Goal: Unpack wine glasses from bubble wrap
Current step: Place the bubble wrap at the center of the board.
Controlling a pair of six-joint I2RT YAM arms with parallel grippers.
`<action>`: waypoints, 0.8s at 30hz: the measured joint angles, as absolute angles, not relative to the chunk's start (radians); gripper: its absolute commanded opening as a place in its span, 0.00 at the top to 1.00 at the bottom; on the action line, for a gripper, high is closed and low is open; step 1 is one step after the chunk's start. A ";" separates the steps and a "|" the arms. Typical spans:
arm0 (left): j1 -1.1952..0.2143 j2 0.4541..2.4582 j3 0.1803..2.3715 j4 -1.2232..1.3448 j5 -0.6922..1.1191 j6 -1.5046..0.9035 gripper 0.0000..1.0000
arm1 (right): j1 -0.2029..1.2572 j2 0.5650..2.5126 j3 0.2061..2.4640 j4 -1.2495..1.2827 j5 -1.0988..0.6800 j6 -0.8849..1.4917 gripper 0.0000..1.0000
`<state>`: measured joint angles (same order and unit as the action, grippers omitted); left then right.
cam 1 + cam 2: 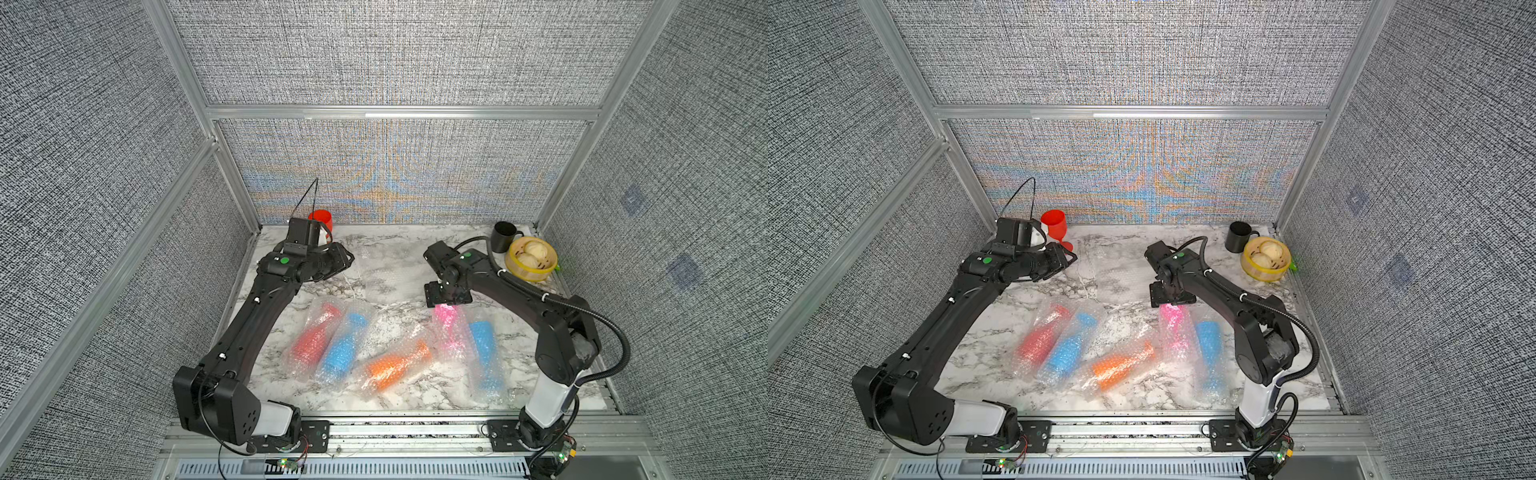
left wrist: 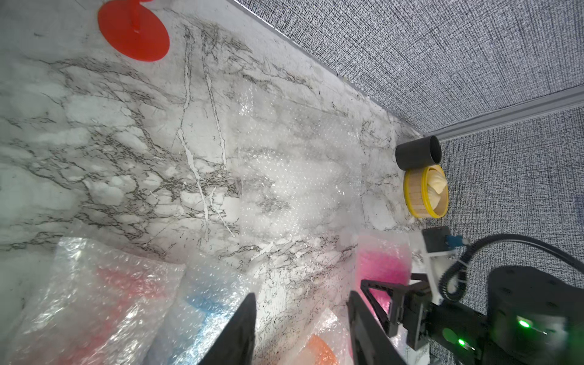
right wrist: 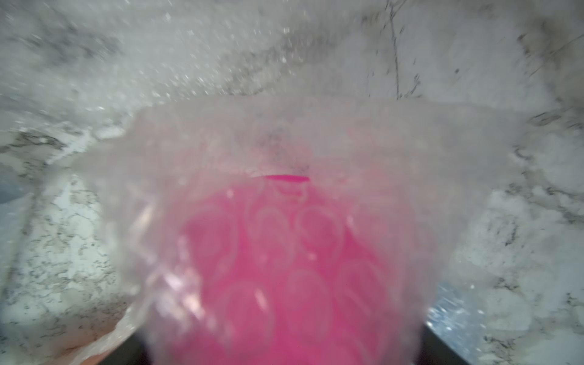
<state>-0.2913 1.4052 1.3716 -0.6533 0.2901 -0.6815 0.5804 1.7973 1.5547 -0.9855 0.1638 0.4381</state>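
One red wine glass [image 1: 320, 218] stands unwrapped at the back left, its round foot [image 2: 132, 31] showing in the left wrist view. Lying in bubble wrap are a red [image 1: 313, 338], a blue [image 1: 343, 347], an orange [image 1: 395, 365], a pink [image 1: 449, 328] and another blue [image 1: 484, 349] glass. My left gripper [image 2: 301, 295] hovers open beside the red glass, nothing between its fingers. My right gripper [image 3: 289, 354] points down over the far end of the wrapped pink glass [image 3: 284, 268], jaws closed on it. A loose bubble wrap sheet [image 2: 300, 177] lies flat mid-table.
A black mug [image 1: 503, 237] and a yellow-rimmed steamer of buns [image 1: 531, 258] stand at the back right corner. Fabric walls with aluminium frames enclose the marble table [image 1: 399, 245] on three sides. The arm bases sit on the front rail.
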 measured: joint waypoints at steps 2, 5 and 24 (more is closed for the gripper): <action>-0.291 1.414 1.378 -0.655 0.287 -0.680 0.53 | 0.578 1.797 1.633 -1.015 0.169 0.430 0.18; -0.291 1.436 1.388 -0.654 0.287 -0.673 0.53 | 0.572 1.819 1.766 -1.043 0.170 0.420 0.18; -0.292 1.568 1.402 -0.654 0.394 -0.624 0.53 | 0.447 2.506 2.532 -1.140 -0.023 0.440 0.09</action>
